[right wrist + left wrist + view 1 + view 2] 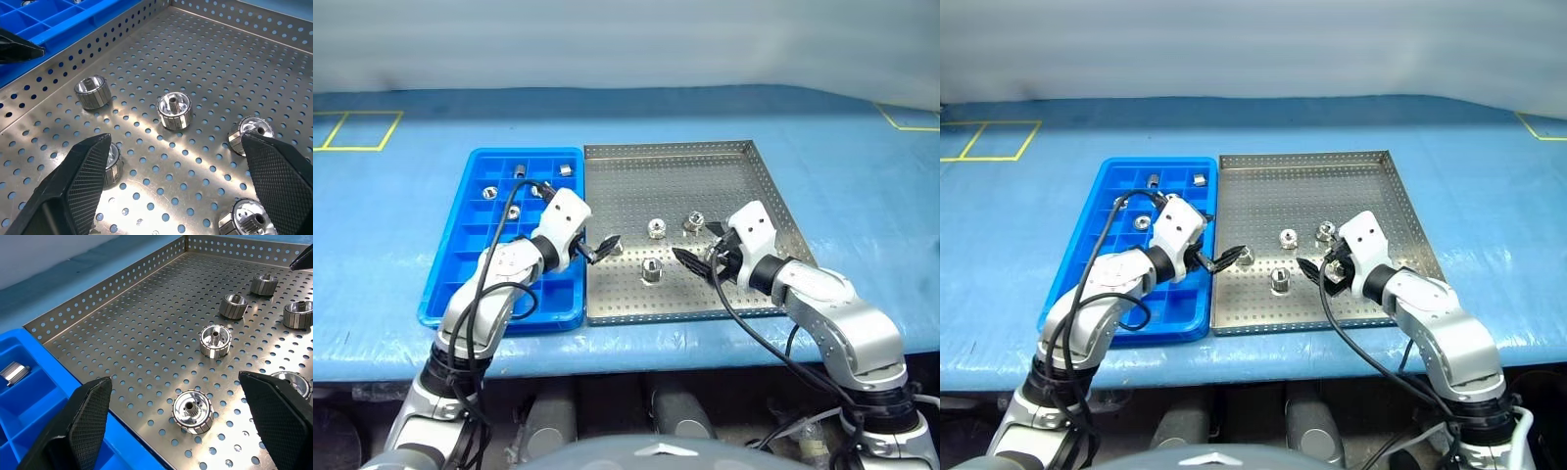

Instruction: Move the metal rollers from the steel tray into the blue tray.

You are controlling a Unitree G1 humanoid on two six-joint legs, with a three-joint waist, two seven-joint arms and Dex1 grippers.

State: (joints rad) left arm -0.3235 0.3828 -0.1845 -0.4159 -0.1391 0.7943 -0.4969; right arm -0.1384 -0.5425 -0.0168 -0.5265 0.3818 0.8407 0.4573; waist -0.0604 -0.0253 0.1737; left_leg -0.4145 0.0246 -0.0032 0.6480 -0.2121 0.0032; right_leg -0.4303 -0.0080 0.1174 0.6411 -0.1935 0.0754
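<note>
Sitting on the left, the bright blue gridded plastic tray [460, 259] holds a few shiny metal rollers [514, 211]; left gripper [603, 247] released, empty. Remaining rollers rest on the perforated steel tray [646, 186]; right gripper [697, 262] released too.

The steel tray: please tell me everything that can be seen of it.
The steel tray is a flat, roughly square sheet of silvery metal, perforated with rows of small holes, with a low perforated rim. It lies level on the blue cloth, its left side against the blue tray. Several rollers stand on it. Both open pincers hover over its near part.
</note>
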